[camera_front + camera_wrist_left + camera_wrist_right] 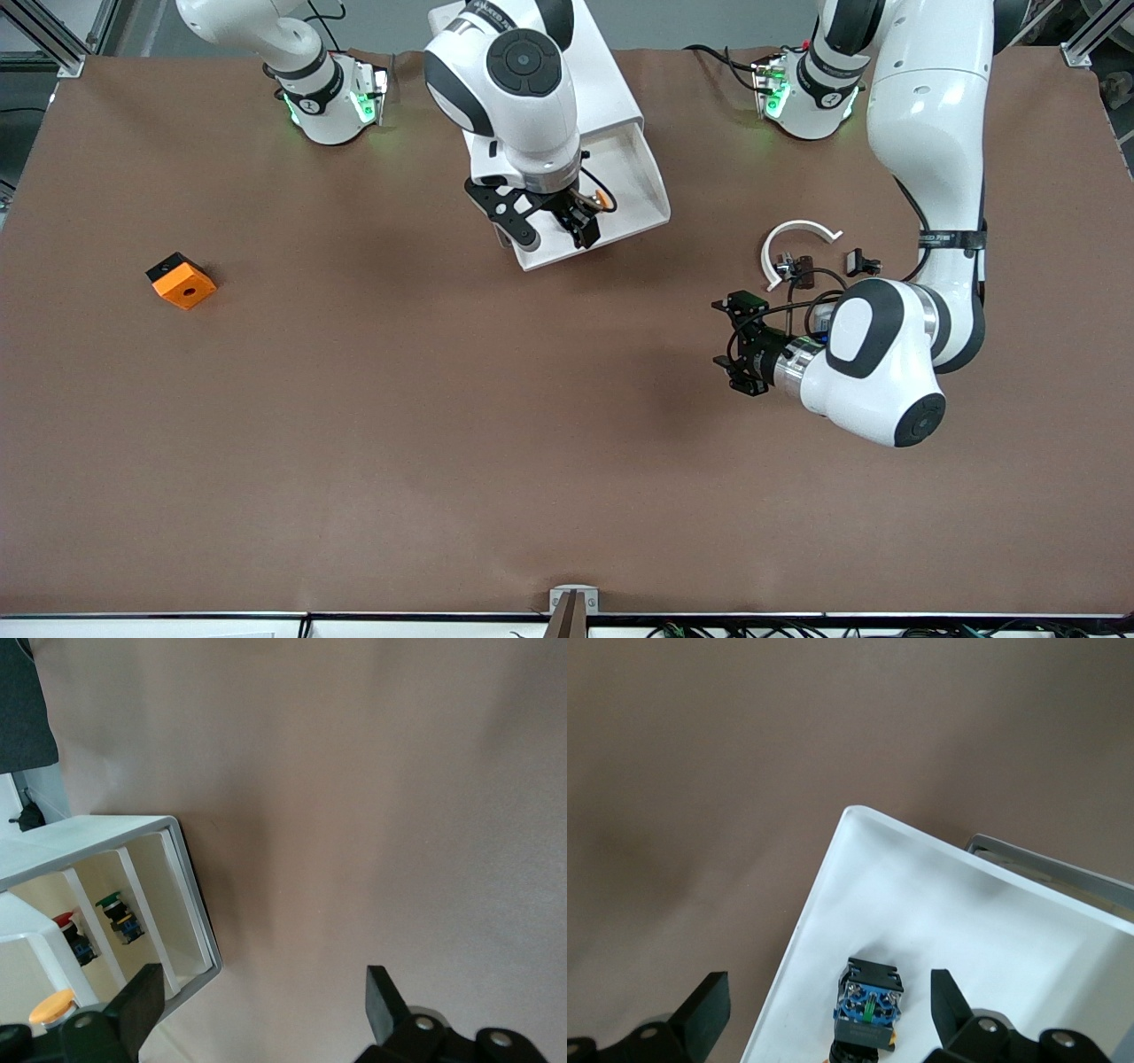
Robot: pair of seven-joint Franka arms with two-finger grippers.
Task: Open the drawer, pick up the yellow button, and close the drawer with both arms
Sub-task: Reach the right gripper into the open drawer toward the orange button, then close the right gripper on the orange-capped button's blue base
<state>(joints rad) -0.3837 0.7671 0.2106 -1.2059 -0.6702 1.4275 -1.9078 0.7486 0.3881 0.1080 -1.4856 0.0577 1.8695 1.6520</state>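
Note:
The drawer (633, 168) stands pulled out of the white cabinet (611, 84), which the right arm largely covers. The button (868, 1005) lies on its side in the drawer (966, 904), blue base and black body showing; its orange cap (606, 202) shows in the front view. My right gripper (558, 235) is open above the drawer's front corner, with the button between its fingers (950, 1005) but not touched. My left gripper (740, 346) is open and empty over bare table toward the left arm's end. Its wrist view shows the cabinet (106, 828) from the side.
An orange square block with a hole (182, 282) lies toward the right arm's end of the table. A white arc (797, 232) and small black parts (864, 261) lie beside the left arm. Red and green buttons (115, 914) sit in the cabinet's other compartments.

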